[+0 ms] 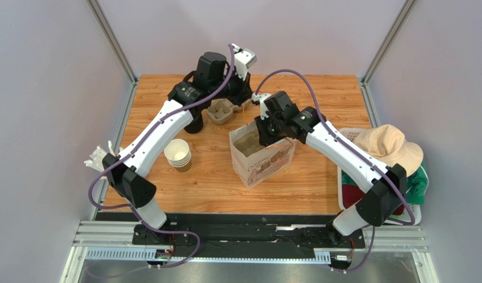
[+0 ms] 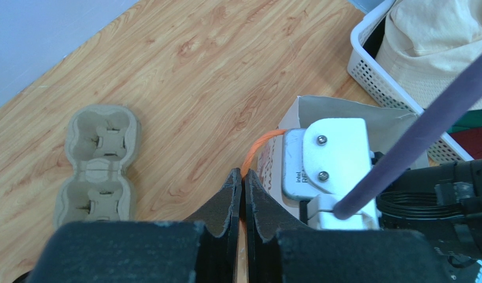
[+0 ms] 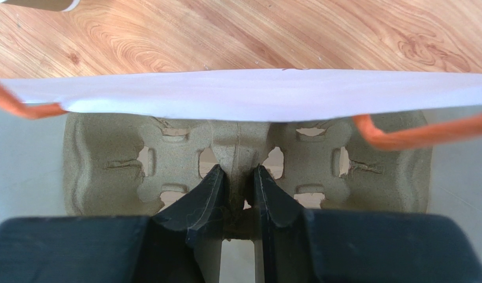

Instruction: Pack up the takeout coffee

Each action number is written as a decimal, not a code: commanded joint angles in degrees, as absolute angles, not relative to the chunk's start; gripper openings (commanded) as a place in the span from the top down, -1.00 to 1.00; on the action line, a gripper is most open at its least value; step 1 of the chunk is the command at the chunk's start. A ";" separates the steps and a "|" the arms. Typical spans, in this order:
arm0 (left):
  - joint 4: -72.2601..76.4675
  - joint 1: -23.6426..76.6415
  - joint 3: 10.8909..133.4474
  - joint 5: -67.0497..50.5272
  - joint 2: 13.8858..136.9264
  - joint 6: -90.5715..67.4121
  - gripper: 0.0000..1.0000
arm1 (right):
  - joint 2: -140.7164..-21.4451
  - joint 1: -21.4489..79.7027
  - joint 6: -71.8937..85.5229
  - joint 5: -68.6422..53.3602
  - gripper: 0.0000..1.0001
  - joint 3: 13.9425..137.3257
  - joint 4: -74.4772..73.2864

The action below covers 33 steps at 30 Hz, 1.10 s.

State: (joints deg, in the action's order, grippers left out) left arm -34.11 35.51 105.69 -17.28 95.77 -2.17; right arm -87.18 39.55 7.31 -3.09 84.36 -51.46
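Note:
The lidded takeout coffee does not show in any view. A white printed paper bag [image 1: 262, 158] stands open mid-table. My left gripper [image 2: 243, 177] is shut on the bag's orange handle [image 2: 259, 146] at the bag's far edge, seen from above [image 1: 247, 102]. My right gripper [image 3: 238, 175] reaches down into the bag and is shut on the centre ridge of a pulp cup carrier [image 3: 107, 159] inside it. From above, the right gripper [image 1: 266, 135] is at the bag's mouth. The bag's rim [image 3: 243, 94] and its handles [image 3: 414, 134] cross the right wrist view.
A second pulp carrier [image 1: 221, 111] lies behind the bag, also in the left wrist view [image 2: 98, 165]. A stack of lidless brown cups [image 1: 178, 154] stands to the left. A dark object [image 1: 195, 122] sits half hidden under my left arm. A white basket [image 1: 347, 194] with a beige hat [image 1: 388, 147] stands at the right.

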 commanded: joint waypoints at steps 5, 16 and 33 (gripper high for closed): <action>-34.01 35.77 107.23 -16.70 92.90 -1.41 1.00 | -87.72 39.29 7.65 -2.55 0.64 81.57 -48.87; -33.57 35.77 106.88 -13.63 93.43 -1.67 1.00 | -87.10 39.29 7.56 -3.16 0.63 78.92 -46.76; -32.61 35.77 105.56 -10.46 93.96 -1.50 1.00 | -84.29 39.29 6.59 -3.16 -0.23 79.45 -46.58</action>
State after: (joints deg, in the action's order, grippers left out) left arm -34.44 35.75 105.69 -11.38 95.59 -2.15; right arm -87.42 39.55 7.07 -3.09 78.70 -47.35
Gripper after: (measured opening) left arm 0.083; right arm 0.571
